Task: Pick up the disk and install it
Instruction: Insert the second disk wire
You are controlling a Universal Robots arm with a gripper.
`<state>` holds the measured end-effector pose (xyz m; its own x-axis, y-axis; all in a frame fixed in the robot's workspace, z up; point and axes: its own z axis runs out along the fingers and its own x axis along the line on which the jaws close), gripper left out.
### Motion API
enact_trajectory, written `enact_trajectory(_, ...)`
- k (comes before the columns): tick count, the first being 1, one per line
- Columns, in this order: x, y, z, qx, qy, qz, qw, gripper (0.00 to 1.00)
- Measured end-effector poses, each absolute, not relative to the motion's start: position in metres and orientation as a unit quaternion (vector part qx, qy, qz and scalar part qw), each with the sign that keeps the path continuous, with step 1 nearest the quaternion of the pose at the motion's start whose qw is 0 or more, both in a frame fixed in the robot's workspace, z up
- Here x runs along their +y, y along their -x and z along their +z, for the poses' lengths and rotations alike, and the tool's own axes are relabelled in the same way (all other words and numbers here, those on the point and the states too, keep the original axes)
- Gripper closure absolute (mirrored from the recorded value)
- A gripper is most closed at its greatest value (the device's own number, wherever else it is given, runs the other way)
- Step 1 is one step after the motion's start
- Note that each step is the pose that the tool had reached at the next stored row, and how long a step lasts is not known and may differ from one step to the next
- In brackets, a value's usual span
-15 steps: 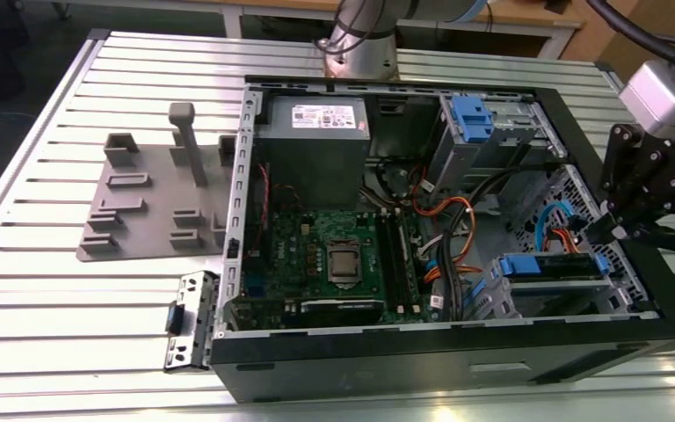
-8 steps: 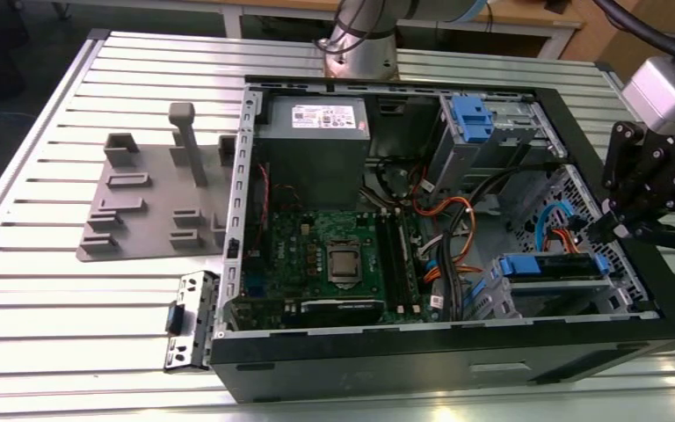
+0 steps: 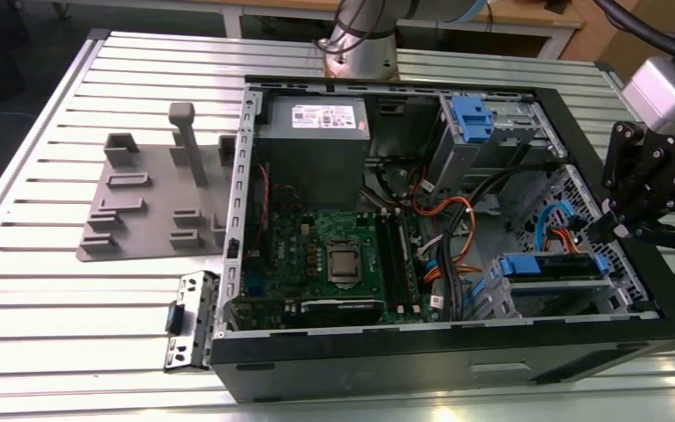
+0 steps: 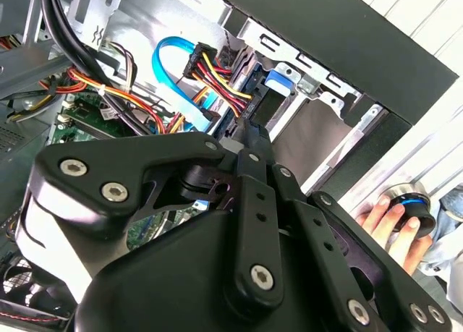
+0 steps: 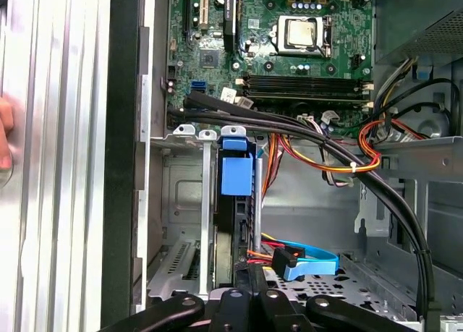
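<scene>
The disk (image 3: 555, 268) sits in the lower drive cage of the open computer case (image 3: 431, 360), on the exterior view's right, with its blue rail frame showing. In the first wrist view the disk (image 5: 237, 176) stands edge-on in the bay under its blue tab. My gripper (image 3: 611, 233) hangs over the case's right wall, just past the disk's outer end. Its fingers look shut, with the tips at or close to that end of the disk in both wrist views: gripper (image 4: 255, 133), gripper (image 5: 255, 274). Nothing is held between them.
Inside the case are a grey power supply (image 3: 312, 141), the motherboard (image 3: 331, 255), an upper cage with a blue latch (image 3: 478, 119) and loose cables (image 3: 455, 229). A grey fixture (image 3: 150, 202) and a metal bracket (image 3: 191, 321) lie on the slatted table. A person's hand (image 4: 383, 220) rests outside the case.
</scene>
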<state>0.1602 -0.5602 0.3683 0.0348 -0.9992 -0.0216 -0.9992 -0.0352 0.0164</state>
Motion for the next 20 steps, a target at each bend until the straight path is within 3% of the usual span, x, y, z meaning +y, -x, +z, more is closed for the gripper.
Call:
enact_trajectory(2, -0.5602, -0.1602, 0.3684, 0.695, 0.719, 0.013, 0.002, 0.89)
enact_trajectory(4, -0.5602, -0.1602, 0.3684, 0.695, 0.719, 0.013, 0.002, 0.77)
enact_trajectory(7, -0.5602, -0.1602, 0.3684, 0.695, 0.719, 0.013, 0.002, 0.71)
enact_trajectory(8, -0.5602, -0.1602, 0.3684, 0.695, 0.719, 0.013, 0.002, 0.64)
enact_trajectory(20, -0.5602, -0.1632, 0.3705, 0.695, 0.719, 0.014, 0.002, 0.64)
